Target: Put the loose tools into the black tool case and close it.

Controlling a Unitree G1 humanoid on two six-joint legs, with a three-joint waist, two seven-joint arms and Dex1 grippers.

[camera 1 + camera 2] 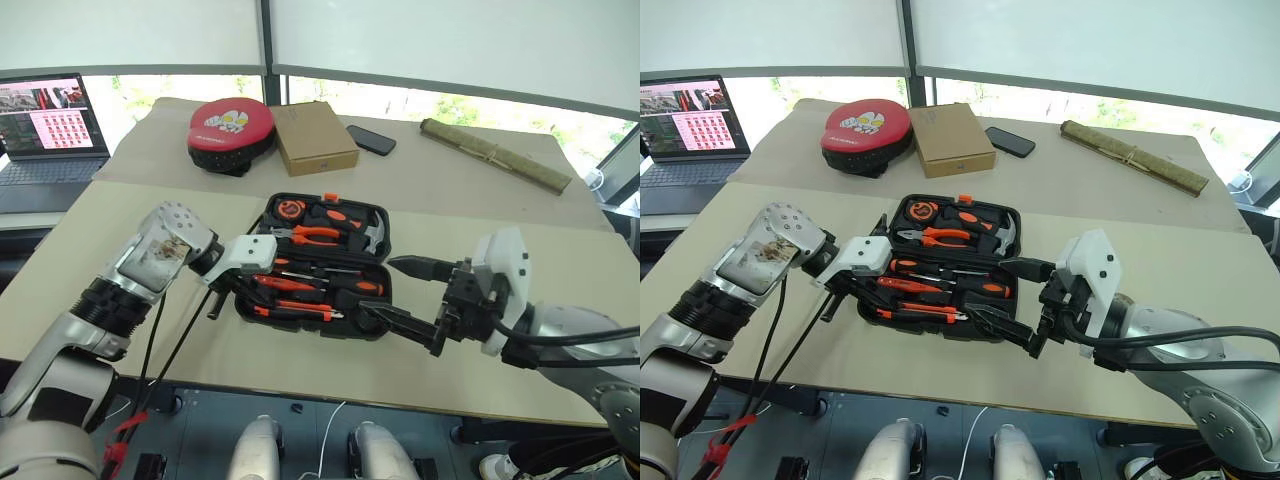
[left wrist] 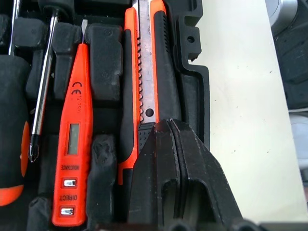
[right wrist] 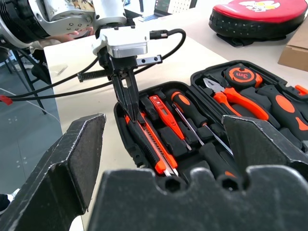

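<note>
The black tool case (image 1: 300, 326) lies open on the table. In its near half lie the black-orange utility knife (image 2: 147, 62), the slim orange tester screwdriver (image 2: 72, 144) and black-and-orange-handled screwdrivers (image 3: 192, 111), each in a moulded slot. My left gripper (image 3: 136, 118) points down at the case's near left corner, shut, with its tips on the rear end of the utility knife and nothing between the fingers. At the case's near right corner my right gripper (image 1: 378, 288) hovers open and holds nothing.
Orange-handled pliers (image 1: 315, 235), a tape measure (image 1: 291, 209) and a hammer (image 1: 375, 232) fill the case's far half. Behind it are a red-and-black round pad (image 1: 232, 128), a cardboard box (image 1: 315, 137), a phone (image 1: 371, 139) and a rolled mat (image 1: 495, 155). A laptop (image 1: 50, 130) stands far left.
</note>
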